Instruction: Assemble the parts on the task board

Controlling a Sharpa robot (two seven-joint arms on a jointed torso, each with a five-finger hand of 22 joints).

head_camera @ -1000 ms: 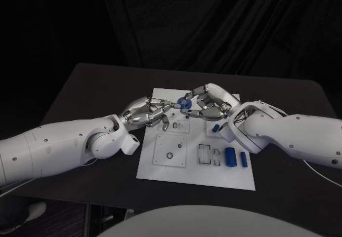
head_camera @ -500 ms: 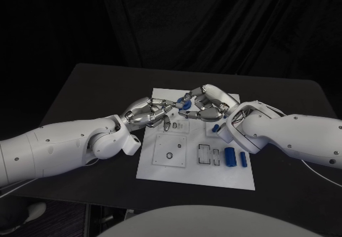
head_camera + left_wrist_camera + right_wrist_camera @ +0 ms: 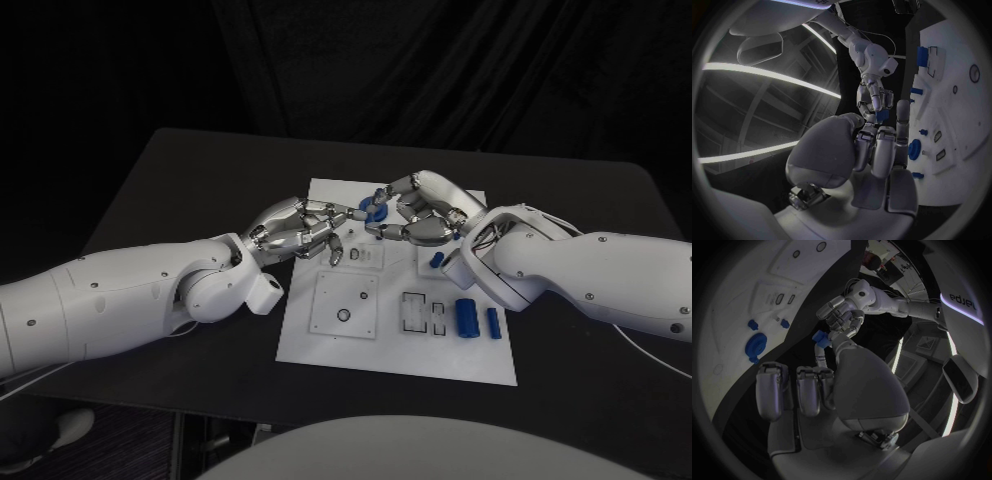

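Above the far end of the task board (image 3: 397, 355), the left hand (image 3: 296, 228) and right hand (image 3: 418, 215) meet, both pinching one blue part (image 3: 372, 212): apparently a handover. Next, one hand must release it cleanly.

A black tabletop (image 3: 202, 180) with rounded corners stands against a dark backdrop of black curtain (image 3: 433, 70) hanging in soft vertical folds beyond it. The floor (image 3: 87, 440) beside the tabletop is dark. Overhead, long bright light strips (image 3: 761, 72) curve across a dim ceiling, and another pale strip (image 3: 957, 347) glows among dark structures at the room's edge.
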